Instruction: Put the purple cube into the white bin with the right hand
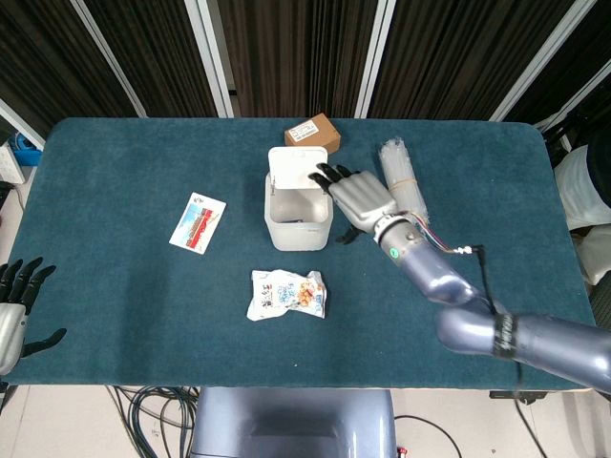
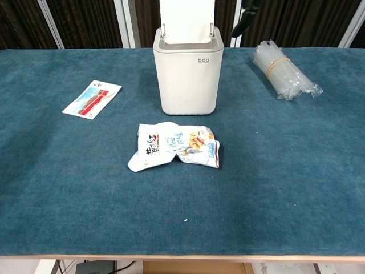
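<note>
The white bin (image 1: pixel 298 225) stands mid-table with its lid (image 1: pixel 297 165) tipped up; the chest view shows its front wall (image 2: pixel 187 80). No purple cube shows in either view, and the bin's inside looks grey and shadowed. My right hand (image 1: pixel 359 197) hovers just right of the bin's rim, fingers spread and holding nothing. Only its dark fingertips (image 2: pixel 245 16) reach into the top of the chest view. My left hand (image 1: pixel 13 298) sits off the table's near left corner, fingers apart and empty.
A crumpled snack bag (image 1: pixel 286 294) lies in front of the bin. A card (image 1: pixel 198 221) lies to the left. A brown box (image 1: pixel 312 132) sits behind the bin. A bundle of clear plastic tubes (image 1: pixel 401 176) lies under and beyond my right hand.
</note>
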Tool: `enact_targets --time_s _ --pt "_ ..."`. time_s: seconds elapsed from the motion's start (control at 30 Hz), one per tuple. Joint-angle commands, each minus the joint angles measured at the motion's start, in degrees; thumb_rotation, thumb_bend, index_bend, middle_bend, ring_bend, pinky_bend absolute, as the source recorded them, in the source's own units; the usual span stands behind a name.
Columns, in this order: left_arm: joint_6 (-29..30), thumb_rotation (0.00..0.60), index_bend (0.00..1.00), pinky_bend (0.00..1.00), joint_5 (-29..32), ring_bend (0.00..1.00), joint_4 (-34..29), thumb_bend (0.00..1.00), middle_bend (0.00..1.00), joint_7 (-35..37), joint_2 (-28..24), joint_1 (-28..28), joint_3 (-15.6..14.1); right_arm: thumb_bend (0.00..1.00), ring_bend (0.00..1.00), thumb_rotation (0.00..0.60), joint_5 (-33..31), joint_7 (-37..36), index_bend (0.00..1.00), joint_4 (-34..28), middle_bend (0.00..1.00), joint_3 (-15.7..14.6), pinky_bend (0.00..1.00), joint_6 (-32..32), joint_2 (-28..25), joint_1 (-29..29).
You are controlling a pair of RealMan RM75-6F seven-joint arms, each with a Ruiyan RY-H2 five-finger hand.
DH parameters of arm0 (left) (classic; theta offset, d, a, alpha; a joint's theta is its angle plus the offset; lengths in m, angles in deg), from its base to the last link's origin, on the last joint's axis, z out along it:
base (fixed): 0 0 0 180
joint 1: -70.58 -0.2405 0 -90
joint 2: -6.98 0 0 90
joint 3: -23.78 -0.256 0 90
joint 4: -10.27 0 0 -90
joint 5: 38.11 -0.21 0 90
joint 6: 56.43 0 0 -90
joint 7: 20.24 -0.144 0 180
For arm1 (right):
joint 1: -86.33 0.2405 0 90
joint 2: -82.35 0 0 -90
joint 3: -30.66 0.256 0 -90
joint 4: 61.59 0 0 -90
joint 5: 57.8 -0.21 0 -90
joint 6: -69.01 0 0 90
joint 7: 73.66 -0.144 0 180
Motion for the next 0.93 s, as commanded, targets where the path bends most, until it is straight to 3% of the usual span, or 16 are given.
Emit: enact_targets --time_s 0.03,0.13,0.27,0.43,0.53,0.7,0.93 --pt "0.05 0.600 0.19 0.00 0.03 0.00 -0.02 0.07 0.15 -0.13 0.04 -0.02 0.02 0.05 0.11 0.600 6.58 -5.07 0.04 -15.90 0.09 -1.60 0.32 -5.29 -14.42 -10.35" --pt "0.14 0.600 0.19 0.00 0.09 0.00 -0.07 0.07 0.15 -0.21 0.10 -0.04 0.08 0.08 0.11 0.600 14.65 -7.74 0.05 -21.02 0.09 -4.52 0.32 -11.73 -19.61 -19.26" --pt "-0.04 0.600 0.19 0.00 0.15 0.00 -0.10 0.07 0.15 -0.74 0.35 0.00 0.01 0.13 0.11 0.600 27.79 -11.19 0.06 -21.06 0.09 -10.54 0.32 -24.82 -20.10 -32.85" --pt "0.32 0.600 0.19 0.00 0.07 0.00 -0.31 0.07 0.15 -1.29 0.47 -0.15 0.01 0.17 0.11 0.600 41.03 -17.25 0.10 -10.35 0.13 -15.32 0.32 -43.98 -11.69 -47.44" --pt "0.80 0.600 0.19 0.00 -0.05 0.00 -0.37 0.07 0.15 -1.42 0.50 -0.33 0.05 0.18 0.11 0.600 45.25 -19.93 0.15 -2.17 0.13 -16.98 0.32 -51.52 -5.05 -53.33" --pt "1.16 0.600 0.18 0.00 -0.31 0.00 -0.34 0.07 0.15 -2.00 0.86 -0.43 0.02 0.18 0.10 0.600 48.41 -20.03 0.16 7.68 0.11 -19.05 0.29 -56.02 4.31 -58.77" --pt "1.20 0.600 0.18 0.00 -0.69 0.00 0.12 0.07 0.15 -1.09 1.16 -0.31 0.05 0.18 0.08 0.600 48.13 -16.02 0.11 13.21 0.09 -19.17 0.26 -53.68 9.55 -60.21"
